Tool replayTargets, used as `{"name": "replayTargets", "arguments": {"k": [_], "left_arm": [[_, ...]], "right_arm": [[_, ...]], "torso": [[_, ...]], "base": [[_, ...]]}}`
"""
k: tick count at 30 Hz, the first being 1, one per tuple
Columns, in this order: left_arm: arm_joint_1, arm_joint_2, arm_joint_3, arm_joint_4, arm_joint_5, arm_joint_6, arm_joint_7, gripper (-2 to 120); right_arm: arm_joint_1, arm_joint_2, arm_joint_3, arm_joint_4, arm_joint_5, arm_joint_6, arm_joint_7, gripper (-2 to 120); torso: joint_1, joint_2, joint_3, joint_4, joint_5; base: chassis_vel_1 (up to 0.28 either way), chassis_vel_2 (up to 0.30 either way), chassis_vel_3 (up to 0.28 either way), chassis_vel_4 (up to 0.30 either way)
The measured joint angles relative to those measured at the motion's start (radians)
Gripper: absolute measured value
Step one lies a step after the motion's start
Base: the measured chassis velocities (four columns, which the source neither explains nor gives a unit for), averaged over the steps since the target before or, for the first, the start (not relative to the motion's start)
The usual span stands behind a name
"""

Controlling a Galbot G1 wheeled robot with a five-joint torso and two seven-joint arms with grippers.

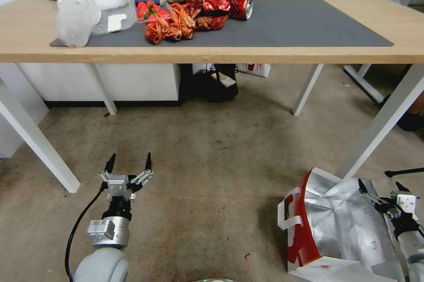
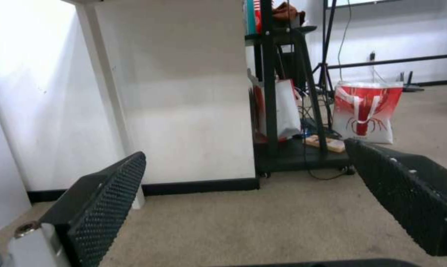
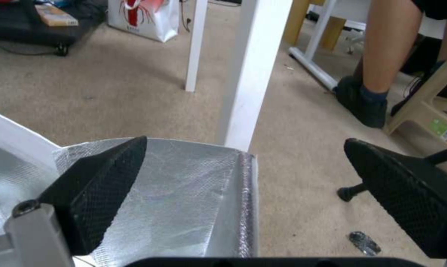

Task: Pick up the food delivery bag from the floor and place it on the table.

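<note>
Right wrist view: the right gripper (image 3: pixel 243 185) straddles the foil-lined rim of the food delivery bag (image 1: pixel 335 229), jaws spread and gripping nothing, apparently lining up a grasp; the bag stands on the floor (image 1: pixel 212 162). Left gripper (image 1: pixel 128 169) hovers unclenched, low over carpet; beyond, the table (image 1: pixel 309 47)
</note>
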Motion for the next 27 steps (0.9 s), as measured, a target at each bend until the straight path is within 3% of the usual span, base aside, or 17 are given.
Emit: {"name": "replayTargets", "arguments": {"k": [12,27], "left_arm": [[0.003,0.001,0.000,0.000,0.002,0.000,-0.003,100],[-0.001,0.005,-0.004,0.006,0.002,-0.001,-0.007,100]], "right_arm": [[0.039,-0.018,-0.043,-0.038,-0.043,-0.071,0.023,93],[0.033,-0.008,-0.062,-0.045,-0.077,-0.085,0.018,37]], "torso": [[0.000,0.000,0.001,0.0001,0.0001],[0.000,0.000,0.001,0.0000,0.0000]], "base": [[0.000,0.000,0.000,0.000],[0.000,0.000,0.000,0.000]]}}
